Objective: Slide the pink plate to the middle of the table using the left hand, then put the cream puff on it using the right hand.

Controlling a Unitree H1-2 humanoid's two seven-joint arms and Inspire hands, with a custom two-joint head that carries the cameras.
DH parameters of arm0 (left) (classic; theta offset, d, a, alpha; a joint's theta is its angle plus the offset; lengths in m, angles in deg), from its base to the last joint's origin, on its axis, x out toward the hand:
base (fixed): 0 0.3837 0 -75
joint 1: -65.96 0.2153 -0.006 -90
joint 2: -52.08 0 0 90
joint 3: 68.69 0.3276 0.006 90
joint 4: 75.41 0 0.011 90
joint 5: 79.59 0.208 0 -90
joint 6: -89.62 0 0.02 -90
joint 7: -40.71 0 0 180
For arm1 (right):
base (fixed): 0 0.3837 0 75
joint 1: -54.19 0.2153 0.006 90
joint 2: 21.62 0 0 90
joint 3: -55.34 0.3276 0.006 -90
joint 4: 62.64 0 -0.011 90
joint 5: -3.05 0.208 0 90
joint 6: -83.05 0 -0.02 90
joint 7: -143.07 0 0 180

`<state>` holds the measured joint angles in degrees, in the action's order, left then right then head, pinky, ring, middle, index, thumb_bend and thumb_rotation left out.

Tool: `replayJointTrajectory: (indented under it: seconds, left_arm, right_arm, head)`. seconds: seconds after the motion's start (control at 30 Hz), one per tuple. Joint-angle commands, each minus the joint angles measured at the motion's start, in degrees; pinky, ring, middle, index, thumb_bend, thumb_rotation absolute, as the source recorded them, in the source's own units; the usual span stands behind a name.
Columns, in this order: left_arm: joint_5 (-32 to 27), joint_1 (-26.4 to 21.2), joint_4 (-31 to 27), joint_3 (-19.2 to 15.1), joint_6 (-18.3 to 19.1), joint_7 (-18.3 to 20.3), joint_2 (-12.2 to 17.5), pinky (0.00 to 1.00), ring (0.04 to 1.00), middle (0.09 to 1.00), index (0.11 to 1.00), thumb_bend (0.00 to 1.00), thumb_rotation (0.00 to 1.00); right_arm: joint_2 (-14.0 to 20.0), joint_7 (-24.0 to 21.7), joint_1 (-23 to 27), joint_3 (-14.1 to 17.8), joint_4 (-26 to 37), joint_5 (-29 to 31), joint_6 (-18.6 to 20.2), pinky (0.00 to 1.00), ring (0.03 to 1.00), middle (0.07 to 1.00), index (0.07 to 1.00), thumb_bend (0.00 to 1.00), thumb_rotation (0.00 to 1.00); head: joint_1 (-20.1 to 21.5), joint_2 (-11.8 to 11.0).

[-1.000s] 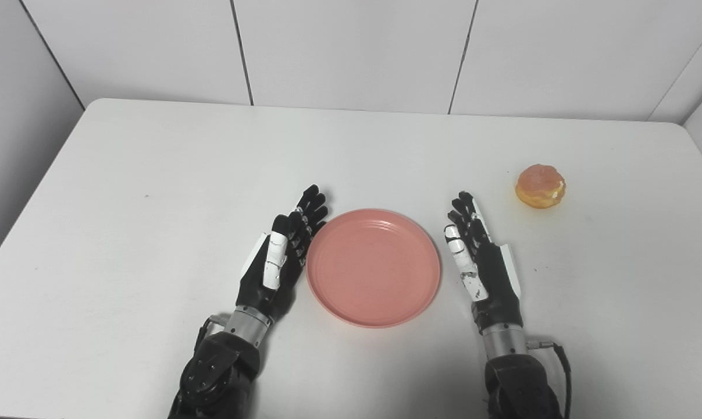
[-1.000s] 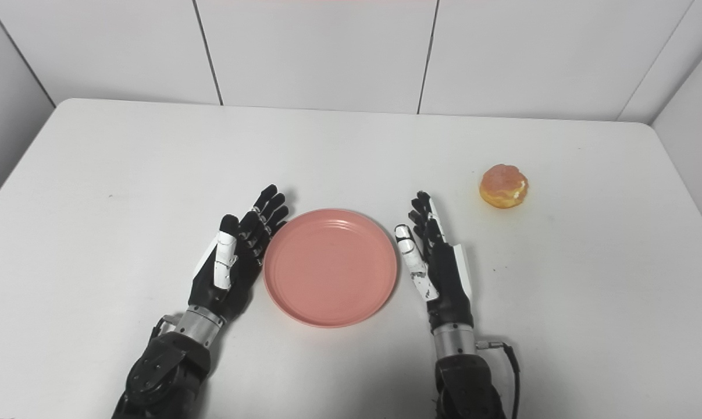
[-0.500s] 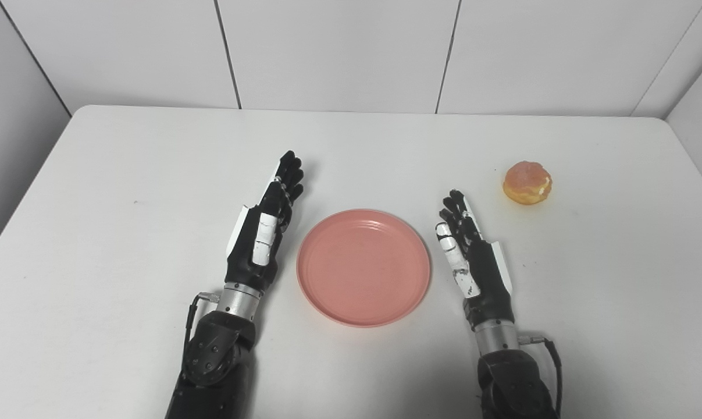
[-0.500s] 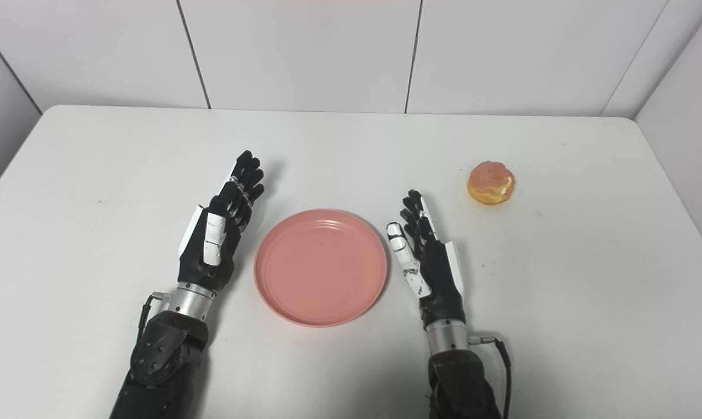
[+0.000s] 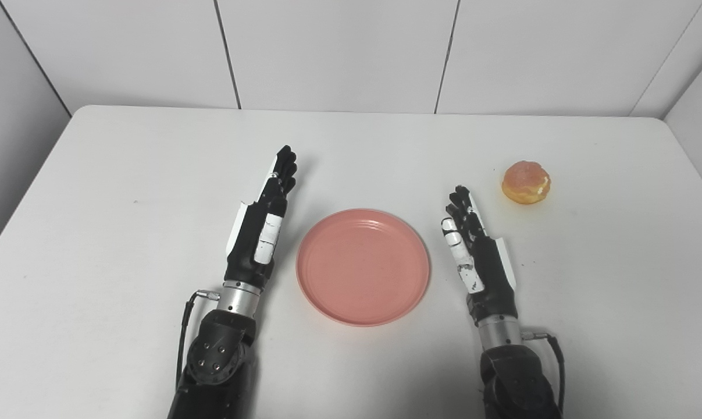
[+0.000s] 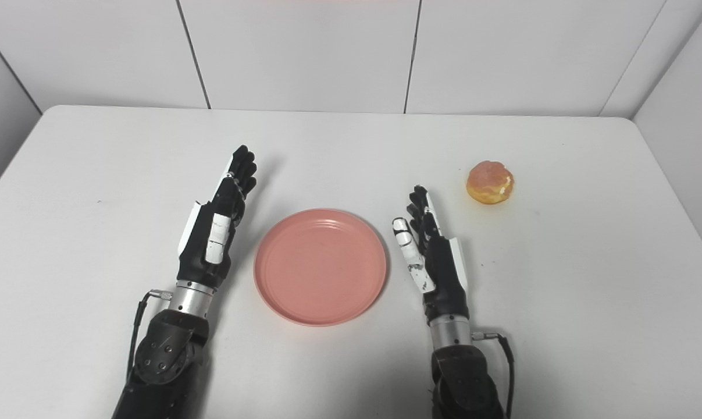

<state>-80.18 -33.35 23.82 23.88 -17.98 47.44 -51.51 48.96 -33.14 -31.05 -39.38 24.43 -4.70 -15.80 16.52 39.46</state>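
The pink plate [image 5: 363,266] lies flat and bare near the middle of the white table [image 5: 124,174]. My left hand [image 5: 262,228] stands open on edge to the plate's left, a small gap away, fingers pointing away from me. On the plate's right my right hand [image 5: 474,254] is open too, holding nothing. A golden cream puff [image 5: 526,182] with a pinkish top sits on the table at the right, beyond and to the right of the right hand's fingertips.
White panelled walls [image 5: 339,52] close the table's far side and both ends. The table's far edge runs just below the wall; its left and right edges are in view.
The left hand has drawn away from the plate's rim, moving left and farther from me, its fingers straightening. The camera view shifted. The right hand edged slightly toward the cream puff.
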Motion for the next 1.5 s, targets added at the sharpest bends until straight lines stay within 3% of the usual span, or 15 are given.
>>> replayJointTrajectory:
  seconds: [0.0,0.17,0.27,0.47,0.73,0.93,0.97,1.1,1.23,1.47]
  left_arm:
    - [0.62,3.99,4.42,-0.23,1.25,-1.24,-0.27,1.00,1.000,1.000,1.000,0.73,1.00]
    - [1.44,4.20,4.46,-0.45,1.66,-2.35,-0.33,1.00,1.000,1.000,1.000,0.70,1.00]
    - [1.98,4.06,4.58,-0.04,2.29,-2.15,0.05,1.00,1.000,1.000,1.000,0.71,1.00]
    - [3.48,4.33,3.06,0.23,5.21,-2.65,-0.03,1.00,1.000,1.000,1.000,0.66,1.00]
    - [-0.32,3.72,4.71,-0.90,3.99,-1.61,-0.77,1.00,1.000,1.000,1.000,0.67,1.00]
    - [-0.17,3.61,4.97,-0.85,4.25,-1.90,-0.51,1.00,1.000,1.000,1.000,0.69,1.00]
    - [-0.25,3.59,4.95,-0.92,4.49,-2.01,-0.53,1.00,1.000,1.000,1.000,0.70,1.00]
    - [-1.37,3.15,5.48,-1.34,4.79,-1.83,-0.79,1.00,1.000,1.000,1.000,0.71,1.00]
    - [-1.75,3.45,4.52,-1.87,5.17,-2.36,-1.40,1.00,1.000,1.000,1.000,0.69,1.00]
    - [-2.91,4.08,3.29,-3.37,6.63,-2.78,-1.88,1.00,1.000,1.000,1.000,0.67,1.00]
  right_arm:
    - [0.17,1.72,2.33,0.37,1.75,-1.66,-4.05,0.97,0.938,0.952,0.967,0.62,0.88]
    - [1.62,3.86,4.09,1.71,4.66,-6.25,-2.31,0.92,0.954,0.965,0.978,0.65,0.92]
    - [2.76,6.17,5.52,2.62,5.36,-10.50,-2.81,0.95,0.959,0.972,0.979,0.63,0.94]
    - [6.49,10.32,10.03,4.80,4.69,-16.11,-3.84,0.98,0.982,0.994,0.998,0.58,0.88]
    - [9.71,12.91,12.82,6.49,4.66,-19.02,-2.34,0.93,0.973,0.997,1.000,0.60,0.75]
    - [11.03,11.46,13.28,7.61,5.65,-18.43,1.12,0.94,0.988,1.000,1.000,0.63,0.76]
    - [11.31,10.81,13.34,7.93,5.91,-17.65,1.84,0.86,0.987,1.000,1.000,0.62,0.73]
    - [12.47,8.94,13.35,8.69,6.82,-16.45,4.54,0.76,0.965,1.000,1.000,0.63,0.71]
    - [13.31,7.59,13.35,9.02,7.43,-15.94,7.33,0.75,0.956,1.000,1.000,0.64,0.69]
    - [15.54,6.72,14.03,8.93,5.89,-19.21,13.19,0.85,0.945,1.000,0.990,0.68,0.61]
  head:
    - [0.02,0.09]
    - [0.64,0.24]
    - [0.64,0.24]
    - [0.33,0.08]
    - [0.55,-0.15]
    - [0.55,-0.15]
    - [0.58,-0.15]
    - [0.58,-0.15]
    - [0.73,-0.06]
    - [1.20,0.23]
